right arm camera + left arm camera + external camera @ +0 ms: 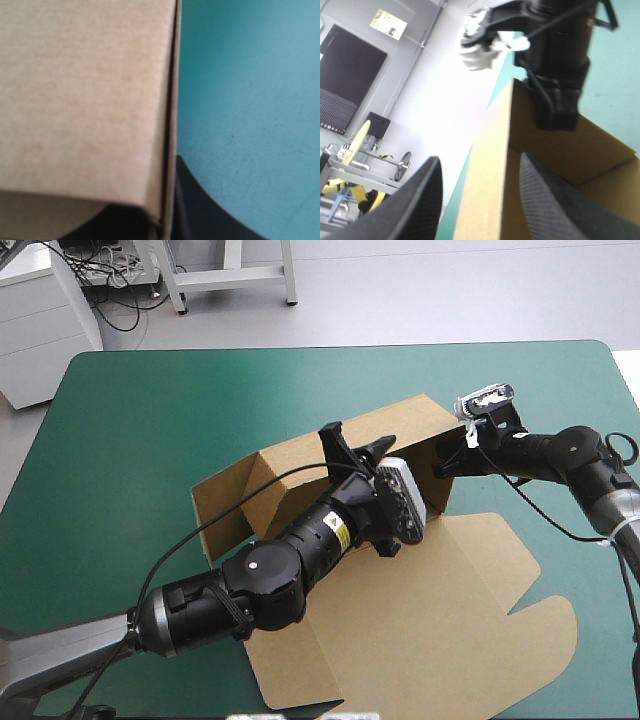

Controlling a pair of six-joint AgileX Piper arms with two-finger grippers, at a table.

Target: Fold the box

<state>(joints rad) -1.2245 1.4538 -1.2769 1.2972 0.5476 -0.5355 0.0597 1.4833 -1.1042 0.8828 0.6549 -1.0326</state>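
Observation:
The brown box [290, 480] stands mid-table with its back and side walls raised. Its lid [450, 620] lies flat toward the front right. My left gripper [358, 445] reaches over the tray to the back wall. Its black fingers [415, 200] stand open on either side of the wall's top edge [487, 165]. My right gripper [447, 465] is at the box's right end wall and also shows from the left wrist [557, 112]. In its own view my right gripper [167, 210] is shut on a doubled wall edge [172, 100], one finger [200, 210] showing beside the board.
Teal-green cover [130, 440] surrounds the box on the left, far and right sides. The flat lid's front corner [290, 695] lies close to the table's front edge. My left arm [260, 580] is held in the air above the box.

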